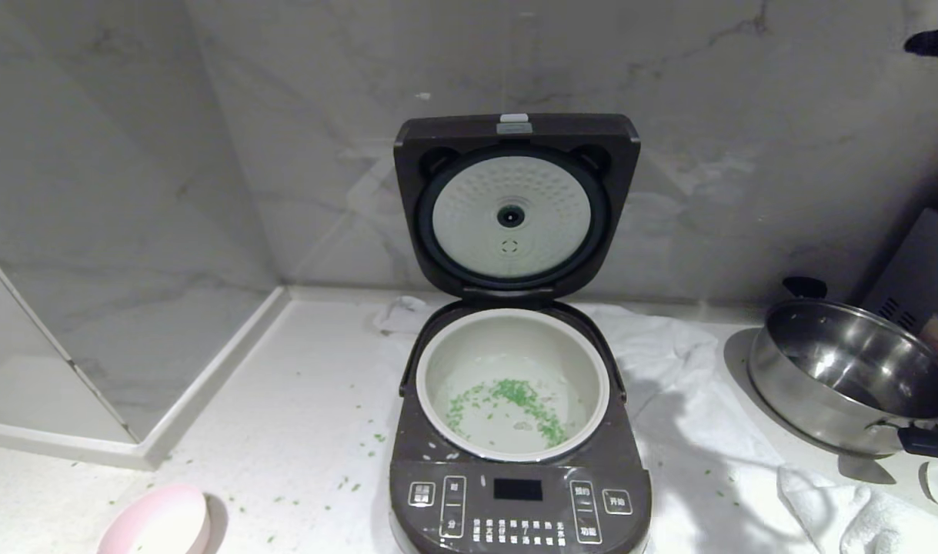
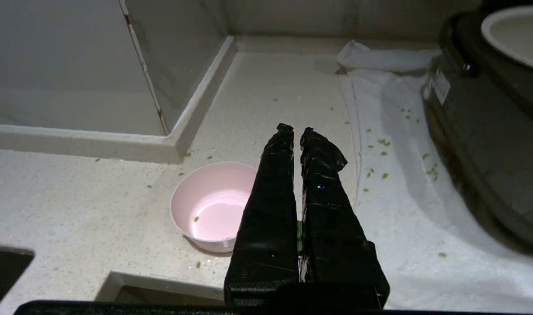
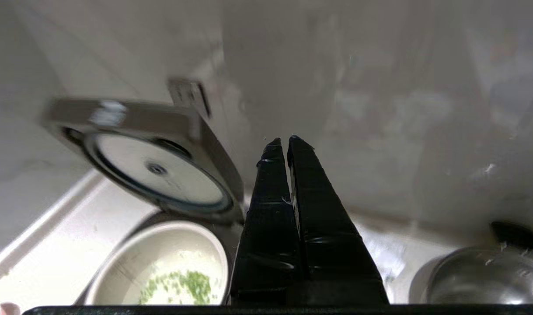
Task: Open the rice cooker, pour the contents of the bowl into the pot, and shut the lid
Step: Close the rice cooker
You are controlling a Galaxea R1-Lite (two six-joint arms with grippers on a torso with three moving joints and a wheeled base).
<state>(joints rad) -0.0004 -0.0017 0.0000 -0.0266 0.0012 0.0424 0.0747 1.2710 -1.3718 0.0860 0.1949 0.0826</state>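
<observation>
- Rice cooker (image 1: 519, 492) sits mid bench (image 1: 284, 431), front button panel facing the robot, on a white cloth (image 1: 692, 400).
- Lid (image 1: 515, 204) is up, standing upright on its rear hinge against the marble wall (image 1: 746, 154); dimpled white disc on underside faces fwd.
- Pot (image 1: 512, 381) is seated in cooker body, uncovered; chopped green bits (image 1: 515, 400) w/ a few whitish grains lie scattered on its bottom.
- Bowl (image 1: 161, 523) stands upright on bench, to the left of cooker near the front edge, apart from it; in left wrist view it is almost bare inside, just a green fleck or two.
- Stray green bits litter the bench and cloth around cooker.
- Left hand (image 2: 296, 130) hangs above bench just beside the bowl, fingers pressed together, grasping a small green bit; not seen in head view.
- Right hand (image 3: 282, 140) is up in the air to the right of the raised lid, pointing at the wall, fingers clenched, nothing btwn them; touching neither lid nor pot.
- Steel pan (image 1: 853, 377) w/ black handle rests on bench at far right, well apart from cooker; a folded white towel (image 1: 846, 512) lies in front of it.
</observation>
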